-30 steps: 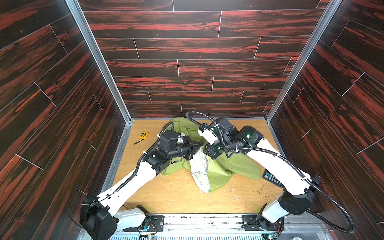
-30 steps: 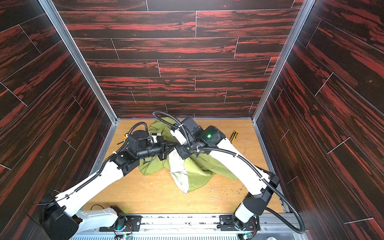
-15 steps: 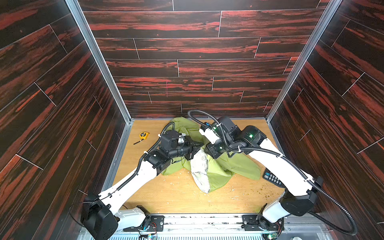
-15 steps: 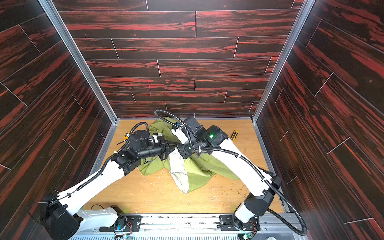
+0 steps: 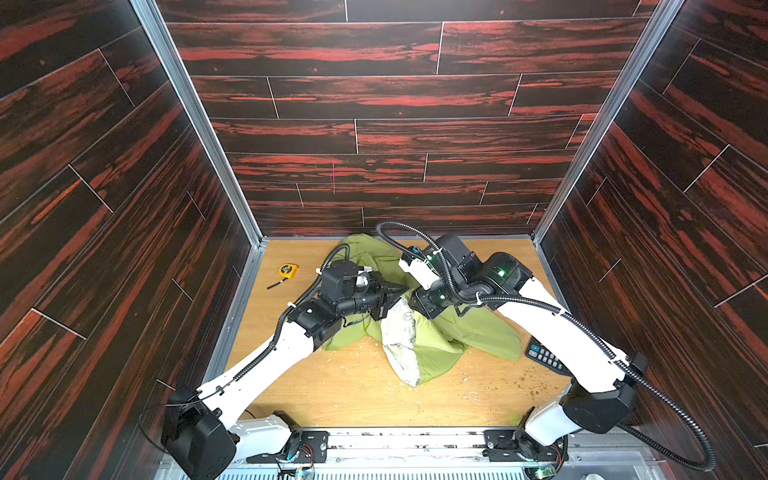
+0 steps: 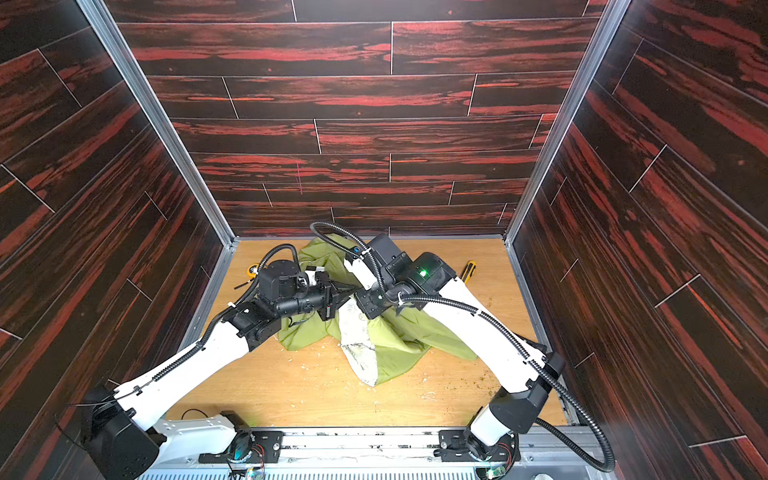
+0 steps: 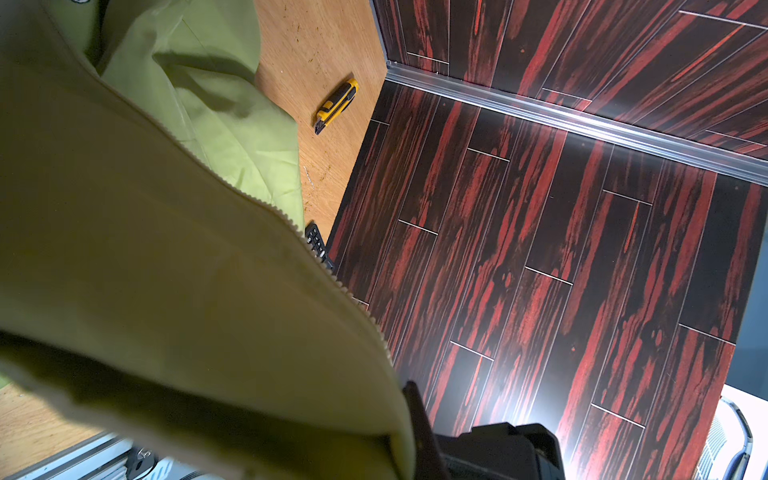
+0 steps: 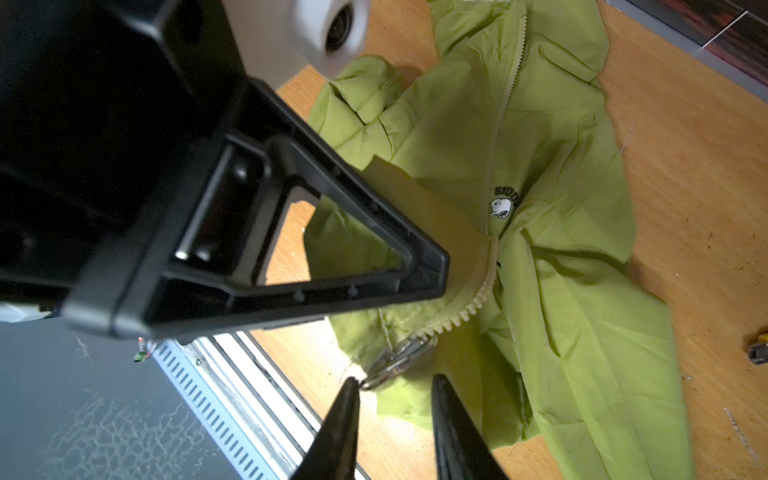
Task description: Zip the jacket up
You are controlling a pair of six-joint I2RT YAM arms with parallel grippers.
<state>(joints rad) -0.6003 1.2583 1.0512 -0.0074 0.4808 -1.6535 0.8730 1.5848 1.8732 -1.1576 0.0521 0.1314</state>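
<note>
Right wrist view: left pincer (image 8: 436, 270) pinches the jacket (image 8: 561, 257) beside its zipper (image 8: 469, 307), likely steadying it so the spread right pincer (image 8: 395, 411) can take the ring pull (image 8: 399, 361).

The left arm (image 5: 291, 353) and right arm (image 5: 552, 328) are both wearing white shells over their long links, with black housings bulging at the joints. Black corrugated cables (image 5: 246, 368) are running along each arm, cinched by what are probably white ties. Green lights (image 5: 502, 273) are glowing on the right arm's black joints. The left gripper (image 8: 436, 270) is showing a hollow triangular black finger frame dotted with small studs. The right gripper (image 8: 395, 399) is showing 2 tapering black fingers.
</note>
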